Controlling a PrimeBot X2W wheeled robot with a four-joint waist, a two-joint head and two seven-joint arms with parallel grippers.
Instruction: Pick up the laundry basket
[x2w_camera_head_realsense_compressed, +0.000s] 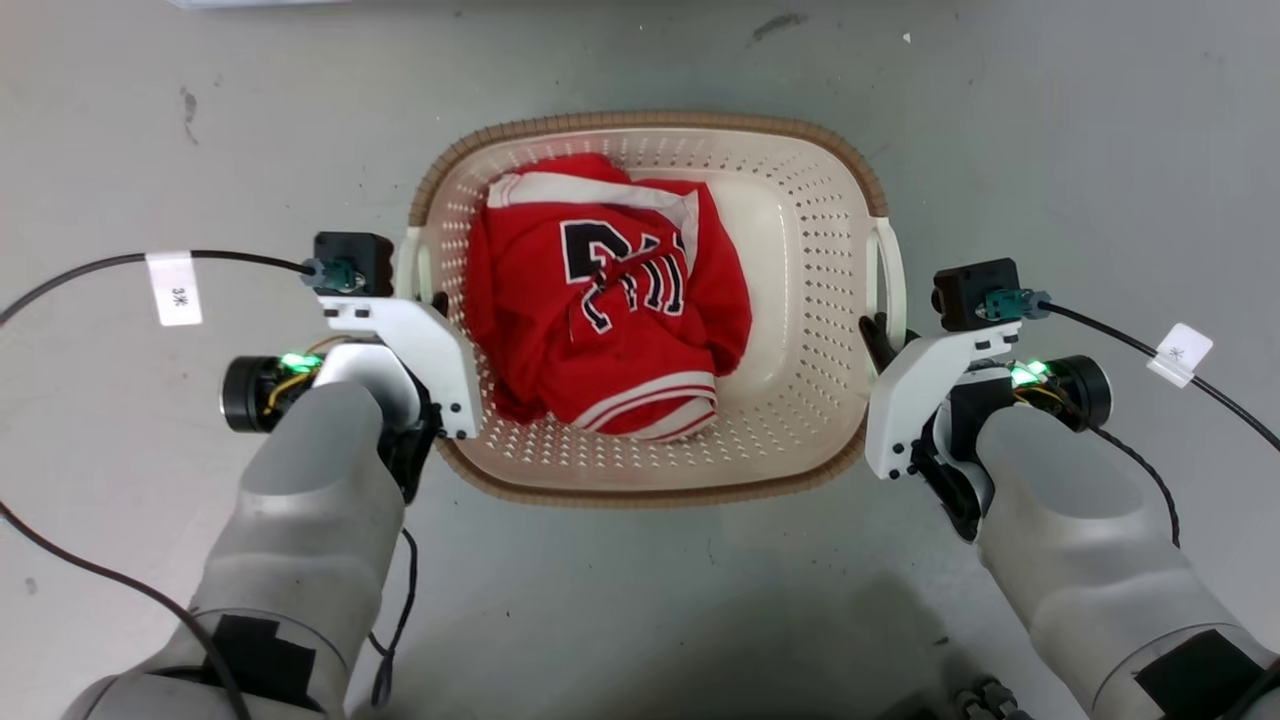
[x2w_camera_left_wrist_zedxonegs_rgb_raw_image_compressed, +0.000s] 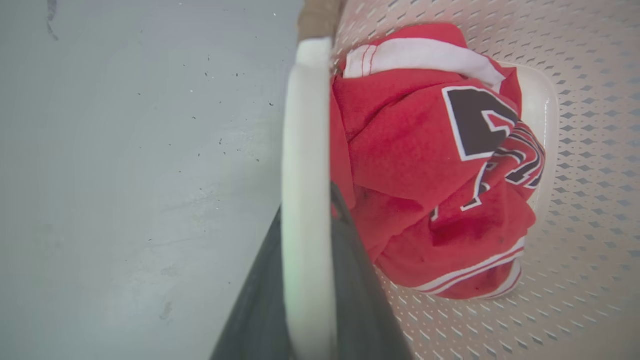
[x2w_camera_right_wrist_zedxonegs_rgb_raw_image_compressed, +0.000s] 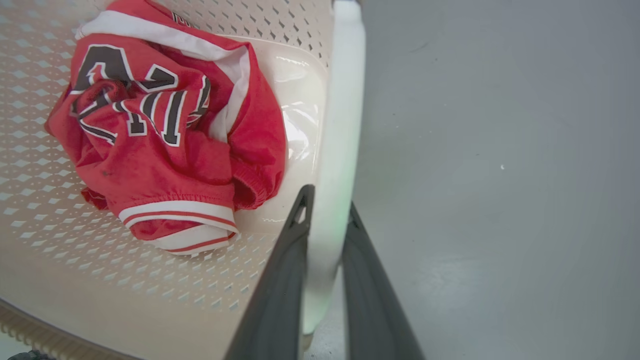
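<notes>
head view: laundry basket (x2w_camera_head_realsense_compressed: 640, 120) straight ahead between both arms, resting on or just above the grey floor (x2w_camera_head_realsense_compressed: 1050, 150), cannot tell which; crumpled red jersey (x2w_camera_head_realsense_compressed: 610, 300) inside.
left wrist view: left hand (x2w_camera_left_wrist_zedxonegs_rgb_raw_image_compressed: 307, 205) clamped on the white left handle (x2w_camera_left_wrist_zedxonegs_rgb_raw_image_compressed: 305, 125), one finger on each side.
right wrist view: right hand (x2w_camera_right_wrist_zedxonegs_rgb_raw_image_compressed: 327, 202) clamped on the white right handle (x2w_camera_right_wrist_zedxonegs_rgb_raw_image_compressed: 342, 100), likewise.

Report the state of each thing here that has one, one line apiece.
laundry basket, upright, one garment inside.
red jersey, crumpled on the basket's bottom.
left gripper, jaws closed on the left handle.
right gripper, jaws closed on the right handle.
</notes>
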